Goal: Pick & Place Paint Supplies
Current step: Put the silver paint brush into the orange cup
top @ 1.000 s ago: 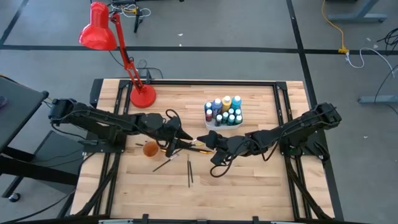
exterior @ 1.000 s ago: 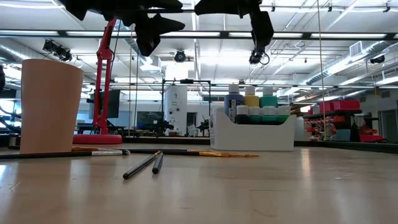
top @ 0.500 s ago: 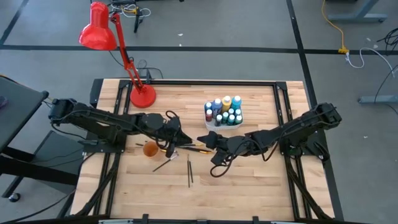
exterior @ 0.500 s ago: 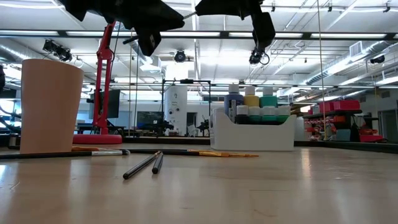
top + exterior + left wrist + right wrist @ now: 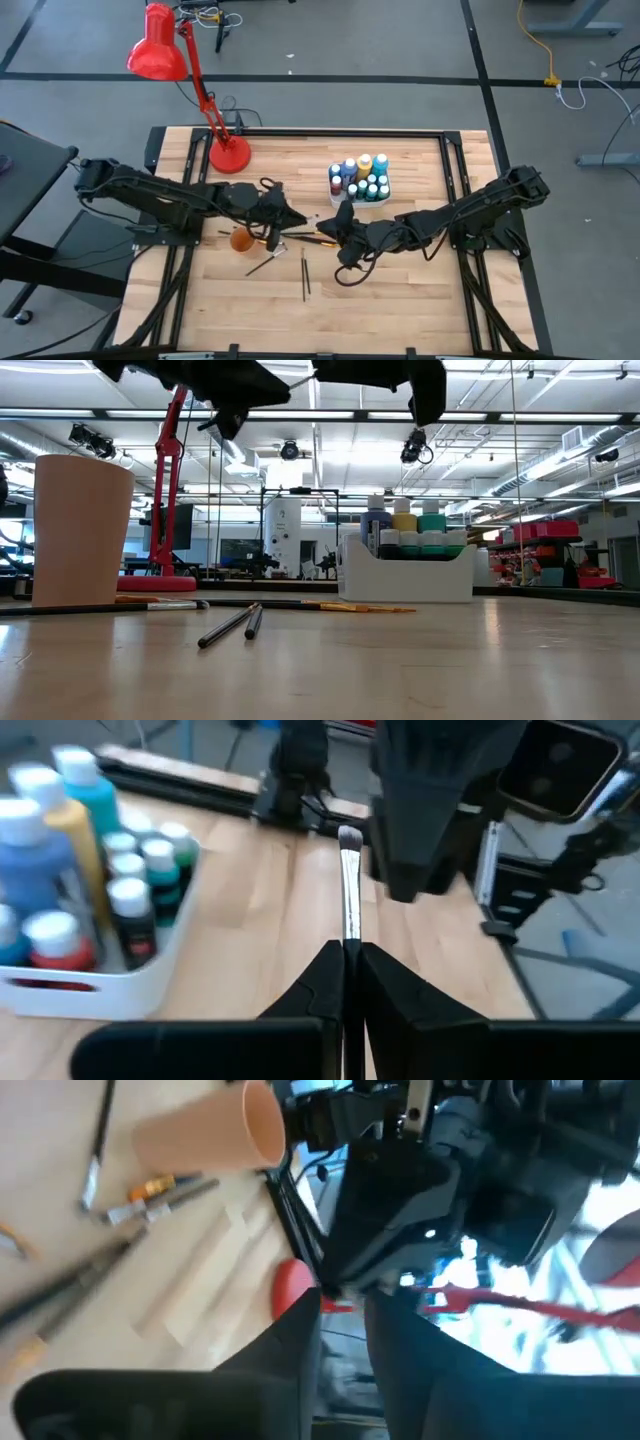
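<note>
Nearby, orange cup beside loose paintbrushes.

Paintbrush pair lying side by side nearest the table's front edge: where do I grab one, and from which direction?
Grip a paintbrush at mid-handle, straight down from above, jaws across the shaft. It lies flat on the table, thin and long, its twin close alongside, so open the jaws narrowly.
</note>
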Available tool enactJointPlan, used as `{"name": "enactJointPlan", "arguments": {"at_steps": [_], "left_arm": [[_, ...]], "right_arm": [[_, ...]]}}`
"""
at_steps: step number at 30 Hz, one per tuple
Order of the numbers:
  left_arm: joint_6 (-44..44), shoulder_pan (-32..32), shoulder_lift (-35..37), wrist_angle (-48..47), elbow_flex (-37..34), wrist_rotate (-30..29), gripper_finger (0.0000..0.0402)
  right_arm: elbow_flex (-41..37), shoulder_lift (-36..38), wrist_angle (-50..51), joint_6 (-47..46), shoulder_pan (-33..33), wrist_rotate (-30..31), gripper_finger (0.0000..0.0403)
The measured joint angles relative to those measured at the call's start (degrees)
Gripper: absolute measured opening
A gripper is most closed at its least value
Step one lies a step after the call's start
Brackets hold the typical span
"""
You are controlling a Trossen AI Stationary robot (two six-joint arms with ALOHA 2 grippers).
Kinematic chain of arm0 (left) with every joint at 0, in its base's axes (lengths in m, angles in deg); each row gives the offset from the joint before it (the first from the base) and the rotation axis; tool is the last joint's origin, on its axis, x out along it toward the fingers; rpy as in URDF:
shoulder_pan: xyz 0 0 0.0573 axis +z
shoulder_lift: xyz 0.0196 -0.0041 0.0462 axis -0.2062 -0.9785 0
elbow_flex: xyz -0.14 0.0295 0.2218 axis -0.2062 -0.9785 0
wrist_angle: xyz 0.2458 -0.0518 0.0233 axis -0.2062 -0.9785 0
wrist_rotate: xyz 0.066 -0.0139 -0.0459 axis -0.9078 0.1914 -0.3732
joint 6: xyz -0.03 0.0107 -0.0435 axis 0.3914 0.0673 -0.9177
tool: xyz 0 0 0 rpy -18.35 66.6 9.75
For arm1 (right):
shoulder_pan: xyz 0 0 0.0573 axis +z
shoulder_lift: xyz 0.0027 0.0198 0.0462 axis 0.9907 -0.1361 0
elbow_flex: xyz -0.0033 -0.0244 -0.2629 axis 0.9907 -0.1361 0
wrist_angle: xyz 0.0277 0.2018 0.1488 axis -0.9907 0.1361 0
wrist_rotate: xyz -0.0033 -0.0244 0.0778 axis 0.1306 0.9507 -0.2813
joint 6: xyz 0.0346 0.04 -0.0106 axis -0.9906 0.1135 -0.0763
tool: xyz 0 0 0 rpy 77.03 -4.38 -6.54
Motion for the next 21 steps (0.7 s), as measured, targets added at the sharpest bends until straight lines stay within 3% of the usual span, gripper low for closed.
{"name": "enactJointPlan", "arguments": {"at_steps": [2,7,13,21], "left_arm": [[2.6,-1.1,2.9,-2.8,0.0,-4.7,0.0024],[5.6,-6.0,12.4,-12.2,0.0,-22.7,0.0024],[4.8,-16.9,18.4,-20.3,0.0,-39.8,0.0024],[0.3,-30.9,16.6,-7.7,-11.1,-63.9,0.0034]], "right_arm": [[0.0,0.0,0.0,-5.2,0.5,0.3,0.0093],[0.0,0.0,0.9,-15.2,1.1,3.0,0.0097],[0.0,0.0,1.0,-20.9,0.8,5.5,0.0091],[0.0,0.0,1.1,-22.6,0.5,2.3,0.0091]]}}
